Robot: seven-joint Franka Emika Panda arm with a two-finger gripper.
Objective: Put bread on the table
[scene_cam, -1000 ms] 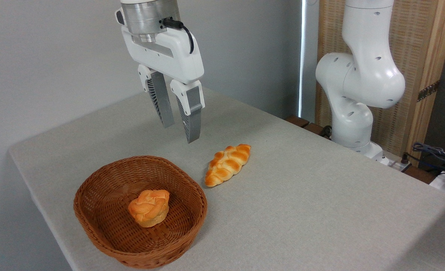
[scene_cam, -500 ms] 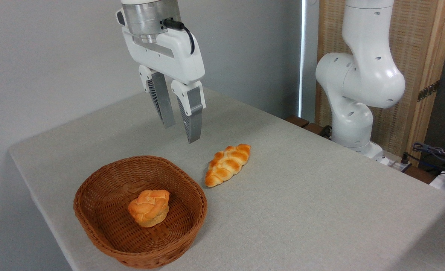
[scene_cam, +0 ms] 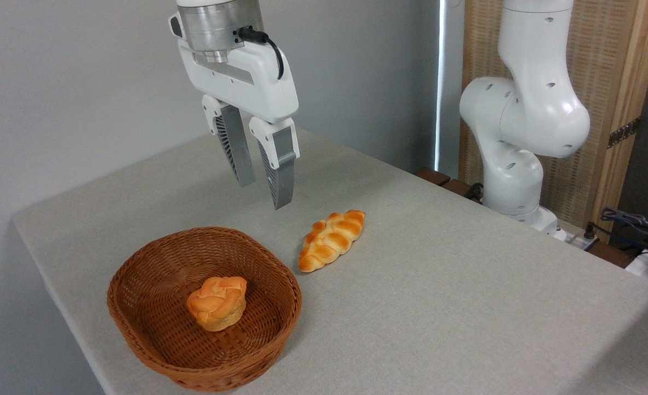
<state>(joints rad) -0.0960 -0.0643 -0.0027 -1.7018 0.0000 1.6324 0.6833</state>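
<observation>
1. The gripper (scene_cam: 263,195) is hanging in the upper centre-left of the frame, pointing down, well above the table (scene_cam: 439,307).
2. Its two grey ribbed fingers (scene_cam: 280,175) are sitting fully spread with a wide gap between them, and they are pinching nothing.
3. The bread (scene_cam: 217,302), a small knot-shaped bun with an orange twisted top, is lying inside the brown wicker basket (scene_cam: 137,323) at the lower left of the frame, on the basket floor, a bit right of its middle.
4. The basket is resting on the grey-beige table cloth near the table's left front edge.
5. A longer braided loaf (scene_cam: 331,240) is lying on the cloth near the frame centre, just beside the basket's upper right rim, apart from it and slanting up to the right.
6. The gripper tips are hovering above the gap between basket and loaf, touching neither.
7. The white arm base (scene_cam: 516,137) is standing at the upper right, behind the table's far edge, in front of a wooden panel (scene_cam: 620,109).
</observation>
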